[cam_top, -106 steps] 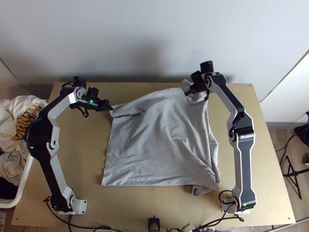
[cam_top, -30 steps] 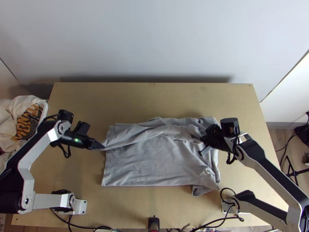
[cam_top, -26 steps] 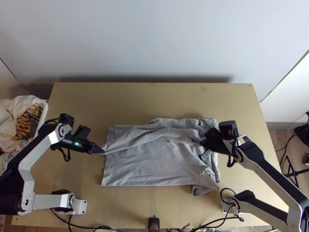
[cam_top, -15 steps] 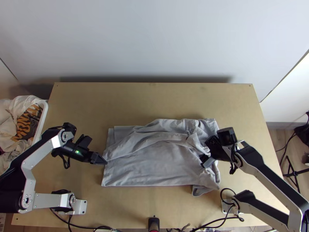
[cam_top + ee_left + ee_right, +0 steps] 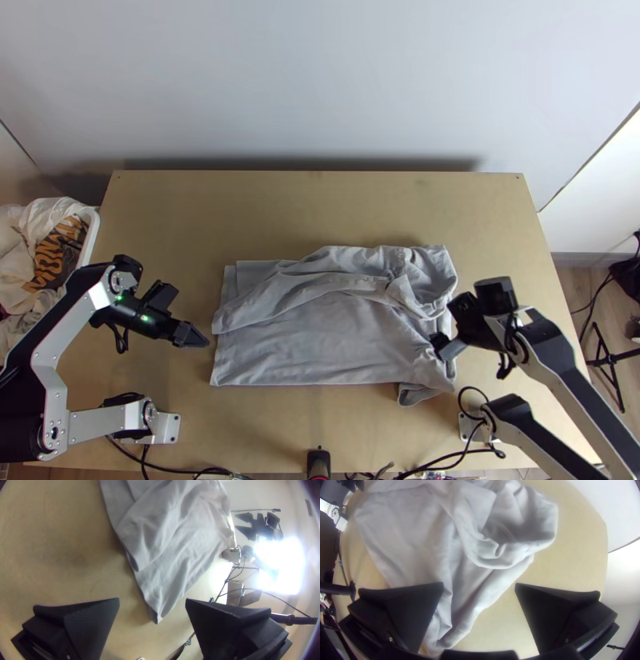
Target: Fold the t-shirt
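Clear of the t-shirt's (image 5: 312, 348) edge now, my left pincer (image 5: 200, 341) has drawn back and gapes wide; my right pincer (image 5: 442, 345), shifted outward and nearer, is open above the fabric, which lies rumpled, far part folded over, on the worktop (image 5: 304, 208).

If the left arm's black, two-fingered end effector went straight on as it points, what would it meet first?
Likely the wrinkled grey cloth t-shirt, at its left edge, just ahead of the end effector in the top view; height is unclear, so it might pass above.
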Controlling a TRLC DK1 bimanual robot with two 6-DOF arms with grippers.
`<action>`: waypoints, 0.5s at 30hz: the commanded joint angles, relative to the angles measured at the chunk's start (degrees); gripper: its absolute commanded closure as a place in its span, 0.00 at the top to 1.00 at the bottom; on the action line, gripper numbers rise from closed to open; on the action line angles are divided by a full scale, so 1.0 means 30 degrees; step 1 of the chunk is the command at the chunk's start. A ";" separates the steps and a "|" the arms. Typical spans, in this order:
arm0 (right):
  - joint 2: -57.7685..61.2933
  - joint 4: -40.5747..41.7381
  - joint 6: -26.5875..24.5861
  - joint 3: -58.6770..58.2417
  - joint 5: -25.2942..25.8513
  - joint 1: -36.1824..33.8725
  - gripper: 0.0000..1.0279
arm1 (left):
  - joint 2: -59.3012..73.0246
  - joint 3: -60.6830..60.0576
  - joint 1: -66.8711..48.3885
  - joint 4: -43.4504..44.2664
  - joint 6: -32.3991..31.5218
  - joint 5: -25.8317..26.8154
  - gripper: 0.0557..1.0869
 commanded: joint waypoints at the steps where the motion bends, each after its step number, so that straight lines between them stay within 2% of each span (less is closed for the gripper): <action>1: -0.1343 -0.1349 -0.1533 0.0222 0.0023 -0.1173 0.96 | 0.0371 -0.0536 -0.0881 -0.1167 0.1171 -0.1178 0.93; 5: 0.0415 -0.2433 -0.3145 0.0281 -0.0007 -0.1437 0.93 | 0.1572 -0.1005 -0.1555 -0.1460 0.1669 -0.1706 0.93; 9: 0.1763 -0.3839 -0.5078 0.0427 -0.1296 -0.2375 0.91 | 0.2568 -0.1181 -0.1584 -0.2134 0.2841 -0.1706 0.92; 15: 0.4458 -0.5304 -0.7100 0.0427 -0.1559 -0.3107 0.91 | 0.3037 -0.1474 -0.1525 -0.2046 0.3397 -0.1735 0.92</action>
